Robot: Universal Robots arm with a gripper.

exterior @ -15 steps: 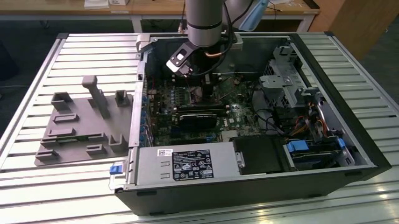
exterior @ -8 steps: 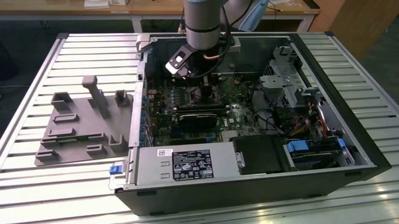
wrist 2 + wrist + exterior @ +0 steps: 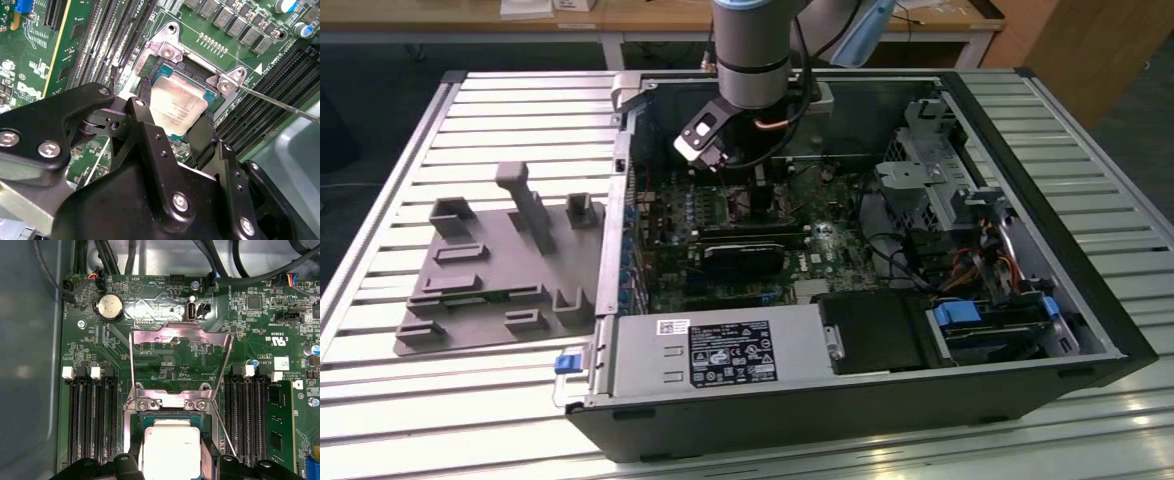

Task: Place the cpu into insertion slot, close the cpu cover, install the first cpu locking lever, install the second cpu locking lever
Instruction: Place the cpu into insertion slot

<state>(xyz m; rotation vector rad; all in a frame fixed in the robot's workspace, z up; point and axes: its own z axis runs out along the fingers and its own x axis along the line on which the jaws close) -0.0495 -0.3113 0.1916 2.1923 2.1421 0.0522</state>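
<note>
Both wrist views show the cpu (image 3: 177,102) (image 3: 172,447), a small square chip with a pale metal top. My gripper (image 3: 175,106) (image 3: 172,465) is shut on it, one black finger on each side. The chip sits level in or just over the insertion slot (image 3: 196,78) (image 3: 131,422); I cannot tell if it is fully seated. The cpu cover (image 3: 180,332), a silvery frame with a window, stands swung open beyond the slot, its hinge bracket (image 3: 167,50) screwed to the board. A thin locking lever (image 3: 280,104) (image 3: 223,432) sticks out unlatched. In the exterior view the gripper (image 3: 754,195) reaches down into the open computer case.
Long black memory slots (image 3: 92,420) flank the socket on both sides. A memory module stands in front of the arm and a grey power-supply box (image 3: 720,350) lines the case's front. A grey fixture (image 3: 494,270) stands on the table at the exterior view's left.
</note>
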